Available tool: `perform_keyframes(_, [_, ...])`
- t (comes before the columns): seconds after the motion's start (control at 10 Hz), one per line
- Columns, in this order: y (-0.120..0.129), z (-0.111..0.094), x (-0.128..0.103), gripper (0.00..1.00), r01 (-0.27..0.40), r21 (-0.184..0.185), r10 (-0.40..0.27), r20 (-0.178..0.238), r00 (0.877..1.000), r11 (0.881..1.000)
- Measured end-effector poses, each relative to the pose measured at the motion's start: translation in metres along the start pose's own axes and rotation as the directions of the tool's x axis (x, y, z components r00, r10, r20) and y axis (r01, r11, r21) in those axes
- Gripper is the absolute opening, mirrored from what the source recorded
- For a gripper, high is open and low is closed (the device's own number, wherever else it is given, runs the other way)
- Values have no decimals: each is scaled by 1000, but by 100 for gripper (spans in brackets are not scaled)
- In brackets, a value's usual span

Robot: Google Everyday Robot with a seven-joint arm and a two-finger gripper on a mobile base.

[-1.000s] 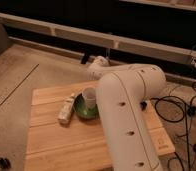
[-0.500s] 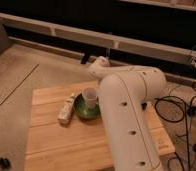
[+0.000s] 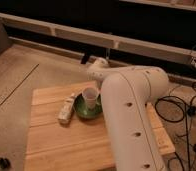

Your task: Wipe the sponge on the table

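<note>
A pale, elongated object (image 3: 66, 109), which looks like the sponge, lies on the wooden table (image 3: 66, 145) just left of a green bowl (image 3: 81, 109). A white cup (image 3: 91, 97) stands in the bowl. My white arm (image 3: 133, 110) fills the right half of the view and reaches back over the table's far edge. The gripper is hidden from view. I cannot see whether it holds anything.
Concrete floor surrounds the table on the left and behind. A long pale ledge (image 3: 66, 35) runs along the dark back wall. Black cables (image 3: 183, 107) lie on the floor to the right.
The arm's wrist has shifted slightly to the right near the table's far edge. The sponge, bowl and cup have not moved.
</note>
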Motion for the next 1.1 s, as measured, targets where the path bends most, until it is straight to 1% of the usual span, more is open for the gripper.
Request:
perform_keyframes(0.2, [-6, 1, 17, 8, -29, 1, 29, -19, 999, 1000])
perform_keyframes(0.3, [-13, 4, 28, 8, -48, 10, 49, -37, 998, 999])
perform_keyframes(0.4, [-22, 10, 39, 8, -72, 27, 74, -59, 996, 997])
perform_keyframes(0.5, [-35, 17, 49, 8, -97, 53, 101, -80, 992, 994])
perform_keyframes(0.6, [-48, 22, 53, 8, -117, 77, 124, -90, 988, 990])
perform_keyframes(0.7, [-66, 26, 51, 8, -139, 110, 149, -91, 985, 984])
perform_keyframes(0.8, [-80, 25, 43, 8, -147, 138, 158, -76, 984, 980])
perform_keyframes(0.9, [-86, 22, 33, 8, -143, 155, 154, -58, 986, 978])
perform_keyframes(1.0, [-87, 17, 16, 8, -123, 172, 130, -28, 991, 977])
perform_keyframes(1.1, [-85, 13, 5, 8, -108, 178, 111, -10, 994, 978])
